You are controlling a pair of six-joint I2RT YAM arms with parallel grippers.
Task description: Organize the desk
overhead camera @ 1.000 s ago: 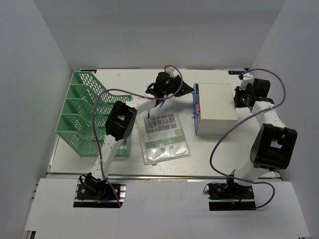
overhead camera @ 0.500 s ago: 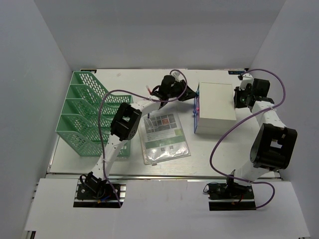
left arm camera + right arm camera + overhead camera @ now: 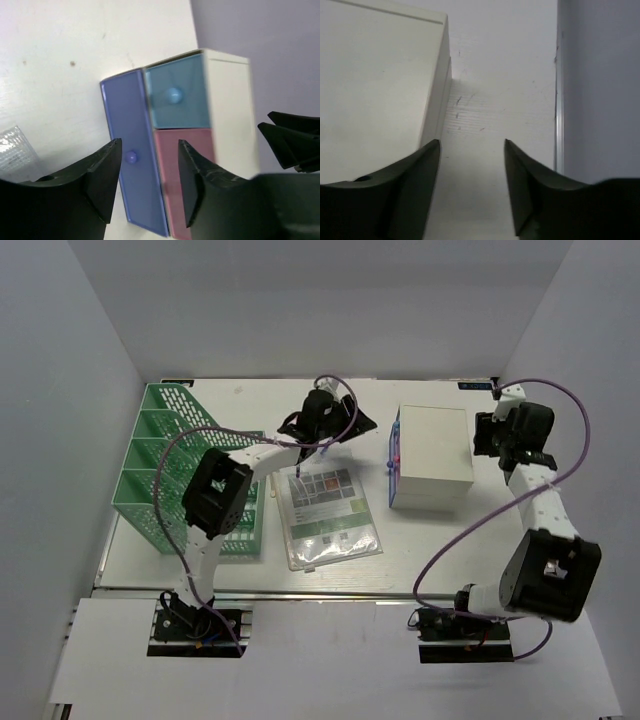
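The white desk [image 3: 330, 395] carries a white drawer box [image 3: 432, 455] at the right, its drawer fronts facing left. My left gripper [image 3: 358, 424] hovers open a short way left of those fronts. In the left wrist view, a tall violet drawer [image 3: 131, 180], a light blue drawer [image 3: 175, 97] and a pink drawer [image 3: 186, 170] show beyond my left gripper [image 3: 150, 145], with nothing between the fingers. My right gripper [image 3: 483, 436] stands open just off the box's right side. The right wrist view has my right gripper [image 3: 472, 143] over bare desk [image 3: 495, 100] beside the box [image 3: 380, 90].
A green mesh file rack [image 3: 175, 470] stands along the left edge. A clear plastic folder with printed sheets [image 3: 328, 515] lies in the middle, near the left arm. An aluminium rail [image 3: 559, 90] and the grey wall close the far right.
The left gripper has drawn back leftward from the drawer fronts and opened wider. The right gripper was shut against the box's right side and has opened and backed off slightly.
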